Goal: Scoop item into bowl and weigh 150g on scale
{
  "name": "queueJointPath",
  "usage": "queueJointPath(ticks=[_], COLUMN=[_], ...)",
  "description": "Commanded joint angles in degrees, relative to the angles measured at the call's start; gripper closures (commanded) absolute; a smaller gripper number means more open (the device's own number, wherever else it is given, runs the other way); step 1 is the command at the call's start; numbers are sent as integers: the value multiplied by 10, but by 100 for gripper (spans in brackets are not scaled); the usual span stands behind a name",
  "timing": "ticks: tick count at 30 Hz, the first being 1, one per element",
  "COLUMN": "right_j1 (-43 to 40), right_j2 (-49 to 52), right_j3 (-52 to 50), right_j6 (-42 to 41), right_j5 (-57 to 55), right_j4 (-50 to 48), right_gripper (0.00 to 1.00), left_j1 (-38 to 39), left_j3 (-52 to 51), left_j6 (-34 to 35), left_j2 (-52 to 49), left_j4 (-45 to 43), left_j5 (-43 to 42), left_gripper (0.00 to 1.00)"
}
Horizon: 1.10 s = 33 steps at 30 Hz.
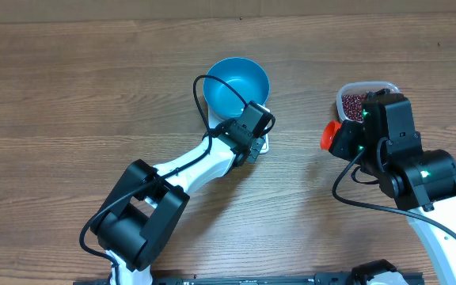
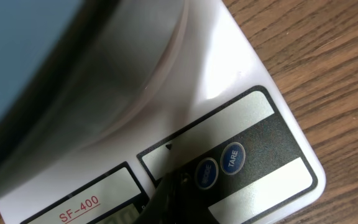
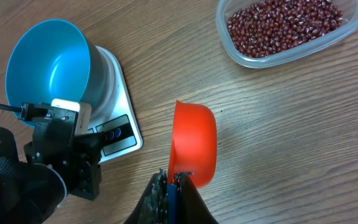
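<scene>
The blue bowl [image 1: 234, 81] stands on the white scale [image 1: 264, 144] at the upper middle of the overhead frame, on the wooden surface [image 1: 70, 95]. It shows only its smooth blue inside. The left arm [image 1: 188, 166] reaches up from the lower left to the scale's front edge. Its jaws are clenched with nothing between them. In the left wrist view their dark tip sits at the label panel [image 2: 260, 155], just beside the left of two round blue buttons [image 2: 206, 173]. Whether it touches cannot be told.

The beans [image 3: 284, 25] lie in a clear tub [image 3: 241, 59] at the upper right of the right wrist frame, well apart from the bowl. The right arm [image 1: 418, 174] is at the right of the overhead frame. Its jaws are grasping the handle of an orange scoop [image 3: 194, 140], which hangs above the bare surface between scale and tub.
</scene>
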State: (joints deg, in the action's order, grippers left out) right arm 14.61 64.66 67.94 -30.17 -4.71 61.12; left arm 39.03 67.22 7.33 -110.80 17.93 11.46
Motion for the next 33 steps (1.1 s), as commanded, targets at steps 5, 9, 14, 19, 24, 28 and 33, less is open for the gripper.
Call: queueJointPath(ticks=[5, 9, 14, 19, 24, 28, 33], right_j1=[-2, -2, -2, -2, -2, -2, -2], right_j2=[-3, -3, -3, -3, -3, -3, -3], right_j3=[18, 18, 18, 18, 18, 18, 18], right_j6=[3, 3, 2, 2, 0, 0, 1], right_j5=[-1, -1, -1, -1, -1, -1, -1], right_j4=[-1, -1, 0, 7, 7, 7, 8], right_gripper=[96, 96, 96, 96, 96, 96, 96], left_j1=[0, 0, 0, 0, 0, 0, 0], left_j3=[4, 4, 4, 4, 4, 4, 4], left_j6=[3, 3, 4, 4, 5, 8, 22], left_j2=[-12, -11, -8, 7, 52, 115, 184], left_j4=[1, 1, 2, 19, 63, 115, 172], left_j5=[7, 7, 7, 3, -48, -67, -64], left_gripper=[96, 96, 96, 96, 96, 96, 96])
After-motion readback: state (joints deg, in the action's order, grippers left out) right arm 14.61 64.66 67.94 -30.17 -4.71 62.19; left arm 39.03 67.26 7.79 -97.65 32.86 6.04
